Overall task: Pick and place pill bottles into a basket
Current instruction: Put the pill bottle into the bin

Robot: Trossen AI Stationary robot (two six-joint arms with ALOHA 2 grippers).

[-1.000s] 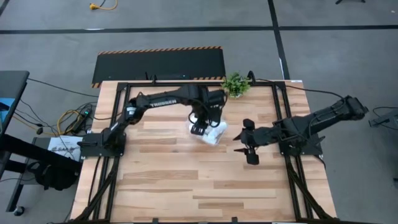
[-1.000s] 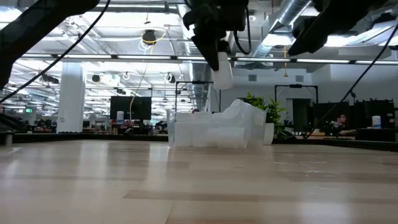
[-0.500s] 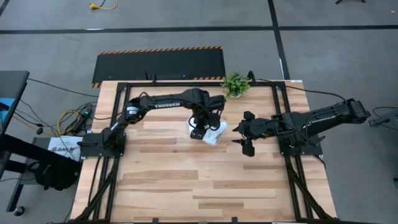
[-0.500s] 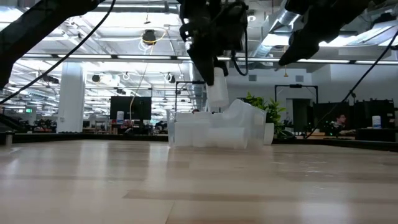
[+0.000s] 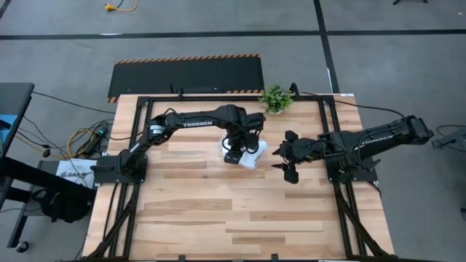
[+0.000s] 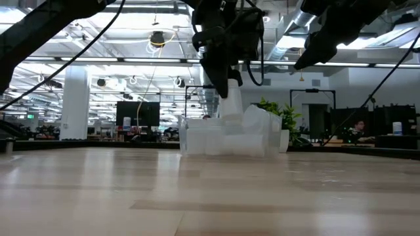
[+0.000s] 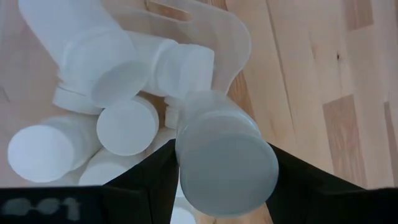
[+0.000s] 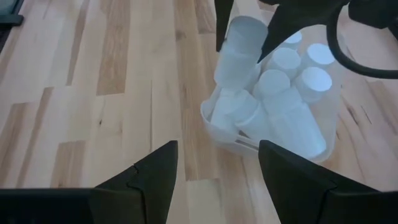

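The clear basket (image 5: 251, 156) stands on the table's middle and holds several white pill bottles (image 8: 292, 93), some upright and some lying. It also shows in the low view (image 6: 226, 139). My left gripper (image 5: 234, 151) is over the basket's left part, shut on one white pill bottle (image 7: 217, 149), which also shows in the low view (image 6: 231, 105). My right gripper (image 5: 286, 166) hangs open and empty to the right of the basket; the basket shows mostly beyond its right finger in the right wrist view (image 8: 214, 180). My left gripper pinches the bottle's round side wall (image 7: 186, 168) between its two fingers, near the bottle's upper end. The fingers come from above, pointing down. The bottle hangs nearly upright, a little tilted, its lower end (image 6: 231, 118) at the basket's rim level; whether it touches the bottles below, I cannot tell.
A small green potted plant (image 5: 275, 98) stands at the far edge, behind the basket. Bare wooden table (image 5: 218, 211) spreads over the near half and on the left. Black frame rails (image 5: 138, 138) run along the table's sides.
My left gripper has gone down toward the basket with the pill bottle, which has sunk from well above the rim to rim level and stays nearly upright. My right gripper has shifted a little toward the basket and the far edge, then kept still, open.
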